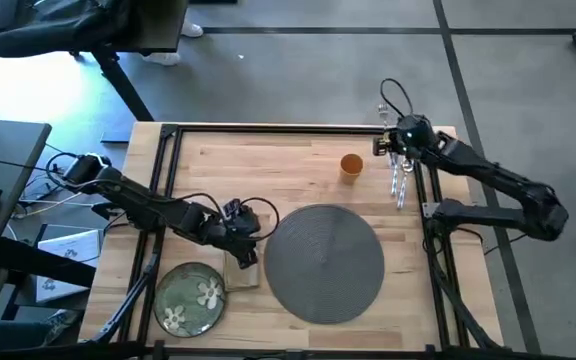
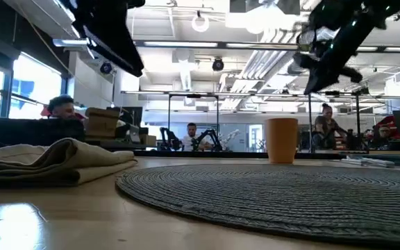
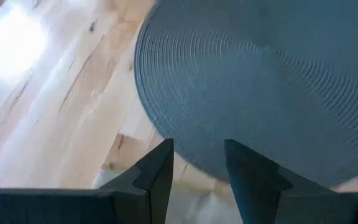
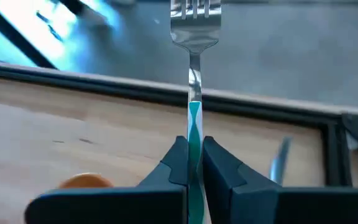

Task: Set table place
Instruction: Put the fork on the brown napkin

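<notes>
Right gripper [image 4: 193, 163] clenched on fork [image 4: 194, 37], lifted near orange cup [image 1: 351, 166] | left gripper [image 3: 197, 165] released, over napkin [image 2: 51, 161] beside placemat [image 1: 325, 262] | plate [image 1: 189, 297] nearby

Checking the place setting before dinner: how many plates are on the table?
1: the green plate, left of the placemat, near the table's edge. None looks hidden.

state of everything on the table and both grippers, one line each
placemat: flat on the table, bare
plate: on the table beside the placemat, not on it
napkin: folded, lying beside the placemat
cup: upright, off the placemat
fork: lifted, clamped in the right gripper
right gripper: shut on fork
left gripper: open, over the napkin, near the placemat's edge
</notes>
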